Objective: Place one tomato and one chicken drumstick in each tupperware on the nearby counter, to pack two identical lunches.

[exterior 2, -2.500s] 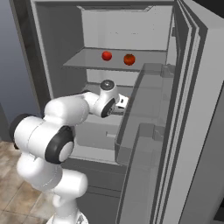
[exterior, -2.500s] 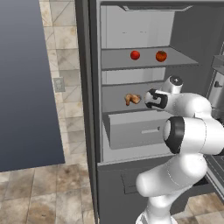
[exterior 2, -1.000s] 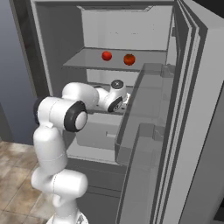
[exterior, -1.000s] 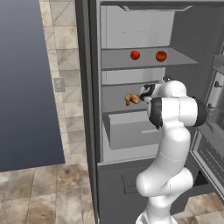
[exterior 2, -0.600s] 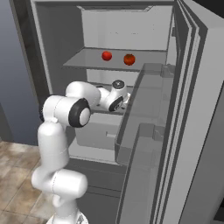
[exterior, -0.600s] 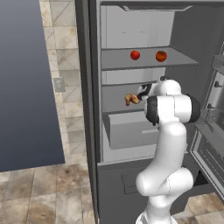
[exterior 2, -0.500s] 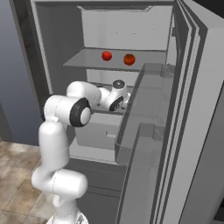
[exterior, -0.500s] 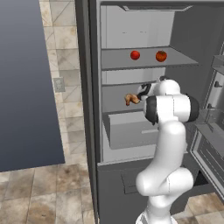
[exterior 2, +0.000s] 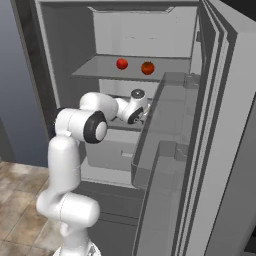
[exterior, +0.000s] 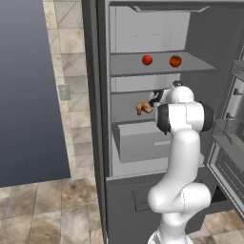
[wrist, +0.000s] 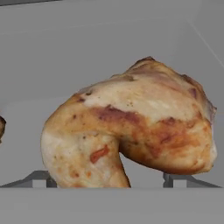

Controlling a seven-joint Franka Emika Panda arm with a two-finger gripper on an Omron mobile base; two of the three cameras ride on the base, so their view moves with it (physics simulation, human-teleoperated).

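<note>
The fridge (exterior: 143,52) stands open, its door (exterior 2: 210,150) swung wide on the right with clear bins on the inside. The floor (exterior: 43,200) is tiled; a dark panel (exterior: 28,86) stands to the left. No tupperware or counter is in sight here.

The upper shelf (exterior: 128,64) carries two tomatoes (exterior: 147,60) (exterior: 175,61), apart from each other, near the middle and right of the shelf. The lower shelf (exterior: 126,107) carries the drumstick (wrist: 131,127), with a drawer (exterior: 138,140) just below it.

The arm (exterior: 183,143) reaches into the fridge at the lower-shelf level. The gripper (wrist: 107,179) is directly at the drumstick, with one fingertip (wrist: 37,178) on each side of it. The jaws stand wide apart, not yet closed on the meat. At the left edge of the hand view a sliver of a second brown item (wrist: 1,127) shows; it cannot be identified.

Handling, as a judgement:
- The drumstick is light, lumpy and rounded. Its glossy skin is likely to slip under narrow pads.
- Take hold across the thick meaty middle, where both fingers meet broad surface. Avoid the narrow bone end, which could pivot.
- The shelf is flat and smooth, so the piece may slide back if pushed before the jaws close.
- Clearance above is limited by the upper shelf. Withdraw level, then clear the door bins on the right.
</note>
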